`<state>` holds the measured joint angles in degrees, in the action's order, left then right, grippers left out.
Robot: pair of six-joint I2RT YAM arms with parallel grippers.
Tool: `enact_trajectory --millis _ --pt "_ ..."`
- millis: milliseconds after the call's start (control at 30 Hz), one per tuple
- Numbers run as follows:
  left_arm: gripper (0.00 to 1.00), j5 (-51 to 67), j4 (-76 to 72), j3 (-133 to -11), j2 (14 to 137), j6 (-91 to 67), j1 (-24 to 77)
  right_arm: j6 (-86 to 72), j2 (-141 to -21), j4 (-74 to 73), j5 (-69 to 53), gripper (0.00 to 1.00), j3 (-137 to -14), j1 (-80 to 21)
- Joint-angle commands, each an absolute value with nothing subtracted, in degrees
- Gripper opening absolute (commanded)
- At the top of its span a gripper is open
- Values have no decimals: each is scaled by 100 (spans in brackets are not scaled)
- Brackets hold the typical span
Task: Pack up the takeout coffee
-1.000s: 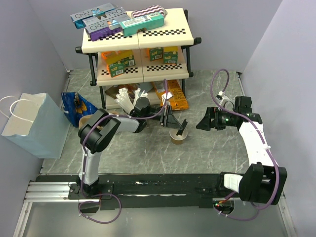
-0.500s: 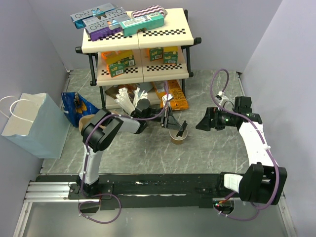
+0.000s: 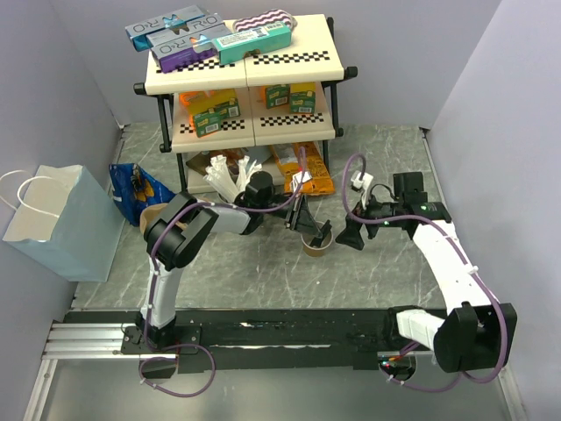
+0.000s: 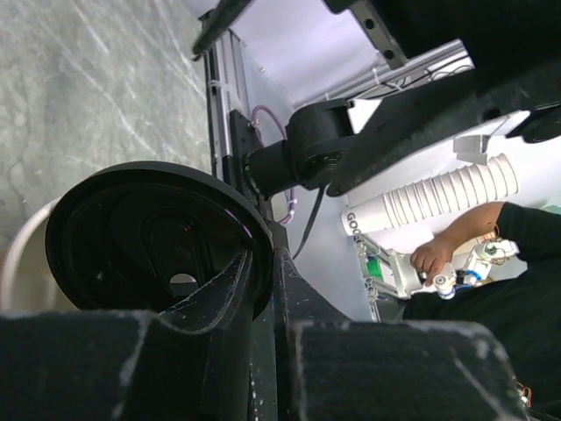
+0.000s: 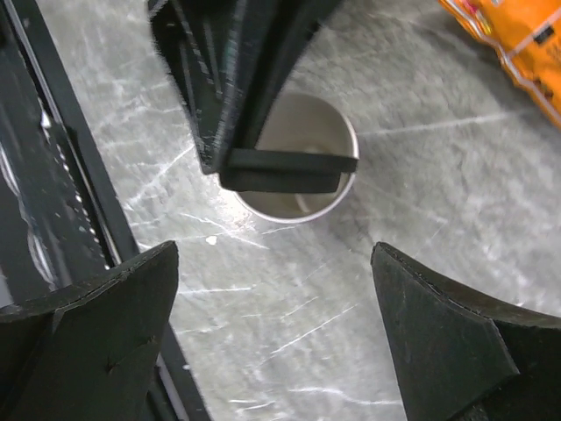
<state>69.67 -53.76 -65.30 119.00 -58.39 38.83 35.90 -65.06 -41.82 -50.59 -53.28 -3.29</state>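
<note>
txt log | top shelf: blue-grey box (image 3: 168, 28), big letters look like "RO", upside down | white cup stack (image 4: 434, 195): "GOO", rest cut off | green boxes (image 3: 215, 114): print too small 2 read

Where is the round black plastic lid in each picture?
Top external: centre, the round black plastic lid, tilted over the small tan paper cup.
Left wrist: big disc, lower left.
Right wrist: edge-on bar, upper middle.
Shared landmark: that cup, just under the lid.
</note>
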Motion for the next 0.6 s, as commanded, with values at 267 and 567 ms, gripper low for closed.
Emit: enact_trajectory --millis 267,567 --pt "20 6935 -4298 -6697 11470 -4684 3885 4140 -6636 -3850 -4896 96 -5484 -764" --pt "27 6759 -3824 -6776 11242 -4308 3832 4649 -6793 -3937 -4764 98 -5677 -949"
